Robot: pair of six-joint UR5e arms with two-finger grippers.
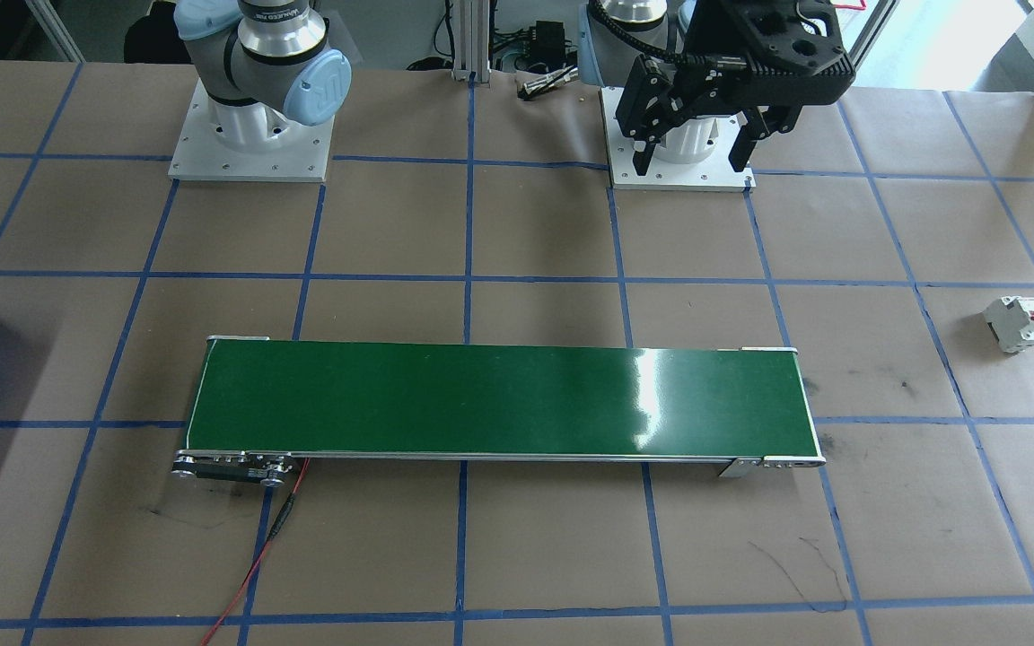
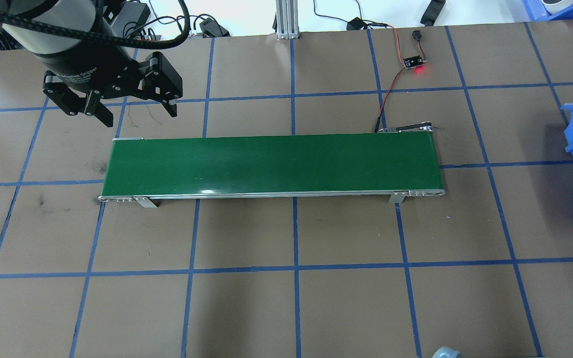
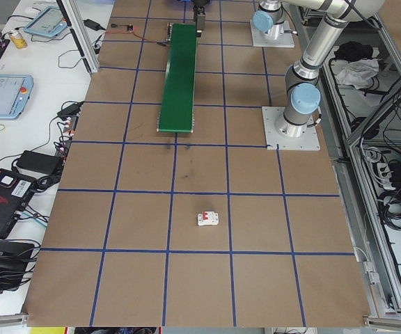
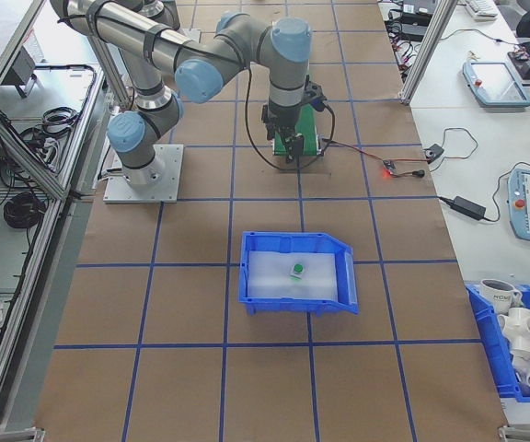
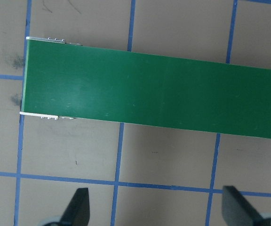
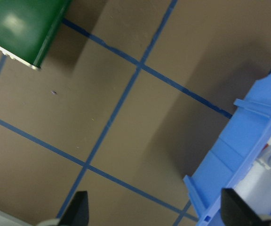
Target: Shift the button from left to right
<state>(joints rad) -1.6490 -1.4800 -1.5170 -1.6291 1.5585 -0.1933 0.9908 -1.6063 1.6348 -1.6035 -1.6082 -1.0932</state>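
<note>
Button [image 4: 296, 271] sits inside the blue bin [image 4: 251, 276], on its pale floor toward the middle, green cap up; the bin stands near the table's end on the robot's right, well apart from the green conveyor belt [image 2: 271, 164]. The right wrist camera catches the same green cap at the bin's inner wall.

The left gripper [image 2: 135, 110] hangs with its fingers spread wide and nothing between them, above the table beside the belt's long edge, near its left end. The right gripper [image 6: 154, 214] also shows its fingertips [image 6: 78, 207] far apart and empty, above bare table between the belt's right end and the bin.

A white circuit breaker [image 1: 1015, 324] with red levers lies alone toward the table's left end.
</note>
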